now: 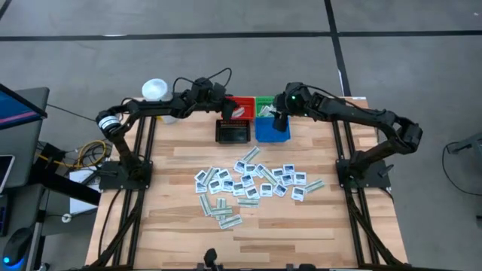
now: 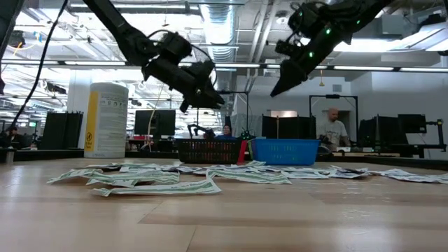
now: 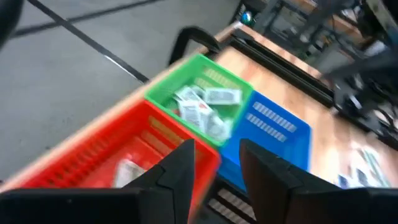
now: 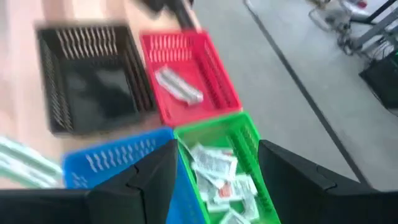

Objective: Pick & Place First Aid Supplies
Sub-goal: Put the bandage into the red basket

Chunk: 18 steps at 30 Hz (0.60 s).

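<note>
Left gripper [image 3: 214, 165] is held above the red bin [image 3: 93, 155], jaws parted, nothing seen between them; a packet [image 3: 129, 169] lies in the bin below. Right gripper [image 4: 214, 168] is poised over the green bin [image 4: 245, 140], fingers spread and empty (several packets already inside). Most supplies [image 1: 252, 184] are left scattered mid-table, well apart from the bins. Risk: overlapping packets could be pinched two at a time, so one may be dropped short or missorted.
</note>
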Each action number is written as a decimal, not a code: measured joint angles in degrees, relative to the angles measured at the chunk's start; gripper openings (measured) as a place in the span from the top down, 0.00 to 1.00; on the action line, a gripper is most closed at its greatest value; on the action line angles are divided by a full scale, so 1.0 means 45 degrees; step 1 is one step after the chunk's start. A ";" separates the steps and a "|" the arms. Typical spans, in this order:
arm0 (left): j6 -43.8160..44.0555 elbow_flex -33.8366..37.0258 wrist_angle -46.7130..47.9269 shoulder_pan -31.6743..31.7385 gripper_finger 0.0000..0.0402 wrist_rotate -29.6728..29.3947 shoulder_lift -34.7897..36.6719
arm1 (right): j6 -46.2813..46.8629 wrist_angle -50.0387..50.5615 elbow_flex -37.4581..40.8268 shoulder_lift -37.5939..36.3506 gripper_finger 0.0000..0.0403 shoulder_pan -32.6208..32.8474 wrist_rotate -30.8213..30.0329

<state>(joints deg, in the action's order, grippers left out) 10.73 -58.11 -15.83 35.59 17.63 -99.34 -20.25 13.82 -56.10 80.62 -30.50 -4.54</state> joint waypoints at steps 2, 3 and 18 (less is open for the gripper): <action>-0.0306 0.0000 0.0452 -0.0352 0.69 -0.0008 0.0331 | 0.0515 -0.0053 -0.0015 -0.0306 0.46 0.0218 0.0005; -0.0603 0.0000 0.0752 -0.0541 0.70 -0.0010 0.0521 | 0.0762 0.0026 -0.0019 -0.0441 0.46 0.0332 0.0005; -0.2149 0.0290 0.4052 -0.3317 0.74 -0.0006 0.3541 | 0.5205 0.3303 0.0916 -0.1183 0.46 0.3115 0.0233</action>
<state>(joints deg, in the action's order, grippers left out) 1.06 -56.80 2.40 20.66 17.60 -83.40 3.17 28.68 -51.98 75.30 -16.48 -3.49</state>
